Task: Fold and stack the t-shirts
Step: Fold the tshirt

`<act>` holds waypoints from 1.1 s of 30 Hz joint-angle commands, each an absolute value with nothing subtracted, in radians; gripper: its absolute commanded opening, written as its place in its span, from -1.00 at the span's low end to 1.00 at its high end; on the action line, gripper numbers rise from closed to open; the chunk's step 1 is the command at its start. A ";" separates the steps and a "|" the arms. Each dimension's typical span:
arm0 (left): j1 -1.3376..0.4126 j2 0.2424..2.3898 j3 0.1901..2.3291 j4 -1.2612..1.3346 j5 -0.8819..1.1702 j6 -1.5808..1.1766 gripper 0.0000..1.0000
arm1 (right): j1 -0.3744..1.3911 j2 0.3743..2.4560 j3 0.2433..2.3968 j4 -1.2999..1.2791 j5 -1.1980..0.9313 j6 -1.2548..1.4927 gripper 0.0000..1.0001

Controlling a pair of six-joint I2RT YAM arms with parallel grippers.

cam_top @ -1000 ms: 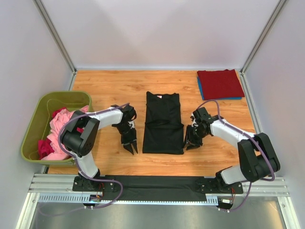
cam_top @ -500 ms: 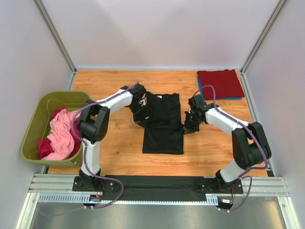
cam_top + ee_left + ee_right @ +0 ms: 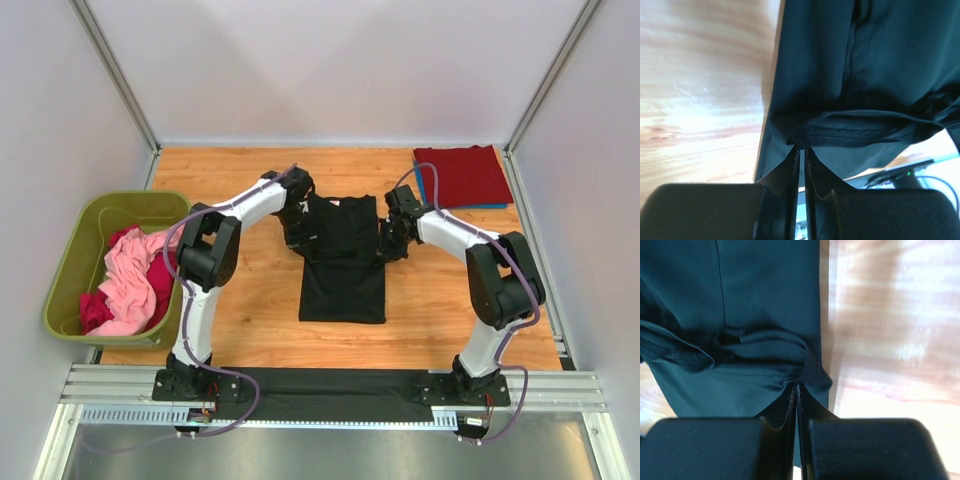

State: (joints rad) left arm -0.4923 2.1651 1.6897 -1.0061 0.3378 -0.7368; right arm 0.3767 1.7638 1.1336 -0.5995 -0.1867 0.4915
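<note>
1. The soft black cloth t-shirt (image 3: 342, 275), folded into a long strip, is lying flat to the right of the olive-green plastic bin (image 3: 62, 280).
2. The left gripper (image 3: 801, 149) is clenching the shirt's bin-side edge.
3. The right gripper (image 3: 796, 385) is pinching the edge facing away from the bin.

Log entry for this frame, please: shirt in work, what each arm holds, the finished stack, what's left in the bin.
shirt in work: black t-shirt, mid-table, folded to a narrow strip
left gripper: jaws shut on its left edge
right gripper: jaws shut on its right edge
stack: dark red shirt on blue shirt, far right corner
bin: olive-green bin at left, pink shirt and red shirt inside
</note>
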 commanded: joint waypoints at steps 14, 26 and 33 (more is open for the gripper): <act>-0.368 2.088 1.754 -0.963 0.253 -0.738 -0.41 | 0.356 1.787 1.292 -0.627 -0.084 0.396 -0.72; -0.403 2.025 1.558 -0.743 0.468 -0.650 -0.37 | 0.305 1.795 1.282 -0.631 -0.264 0.324 -0.54; -0.426 2.084 1.600 -0.701 0.485 -0.684 -0.39 | 0.293 1.885 1.324 -0.589 -0.293 0.339 -0.54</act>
State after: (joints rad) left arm -0.4191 2.0674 1.5490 -0.7418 0.4587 -0.6853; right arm 0.2974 1.8488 1.2800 -0.6300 -0.2646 0.3504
